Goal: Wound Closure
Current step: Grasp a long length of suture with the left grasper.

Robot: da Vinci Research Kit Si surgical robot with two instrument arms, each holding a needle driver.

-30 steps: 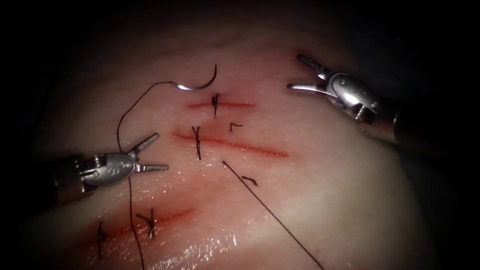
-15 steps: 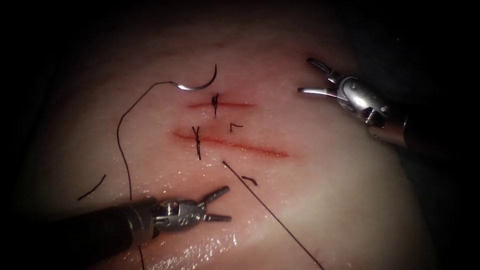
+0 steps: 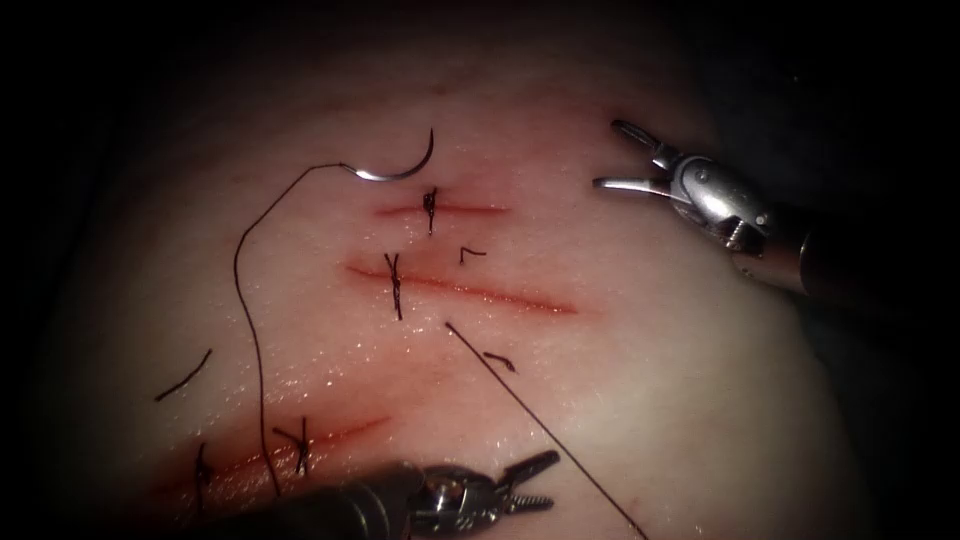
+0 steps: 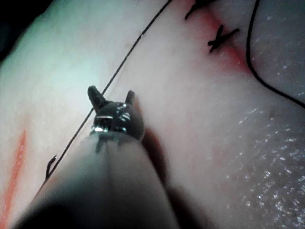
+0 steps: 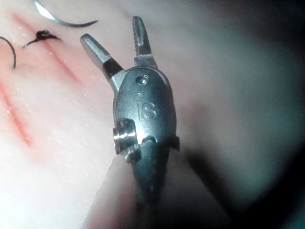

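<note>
In the endoscope view the tissue [image 3: 650,400] carries three red cuts. The needle [image 3: 400,168] lies free on the surface just above the upper cut [image 3: 440,210], not in the tissue, and no tool holds it. The thread [image 3: 245,300] runs from its left end in a long curve down the left side to the lower cut [image 3: 280,450]. Dark knots sit on the upper cut, on the middle cut [image 3: 460,287] and on the lower one. A straight loose thread [image 3: 540,425] lies below the middle cut, and short cut ends [image 3: 183,375] lie on the tissue. The left claw [image 3: 540,480] is at the bottom edge, near the loose thread, a little spread and holding nothing. The right claw [image 3: 615,155] is well to the right of the cuts, wide and holding nothing.

In the left wrist view the left claw [image 4: 112,98] stands narrowly spread above the tissue, and the straight thread [image 4: 119,67] passes just beside it; I cannot tell if they touch.

In the right wrist view the right claw [image 5: 114,38] is spread and empty, and the needle [image 5: 64,19] lies beyond it near a knotted cut [image 5: 43,36]
</note>
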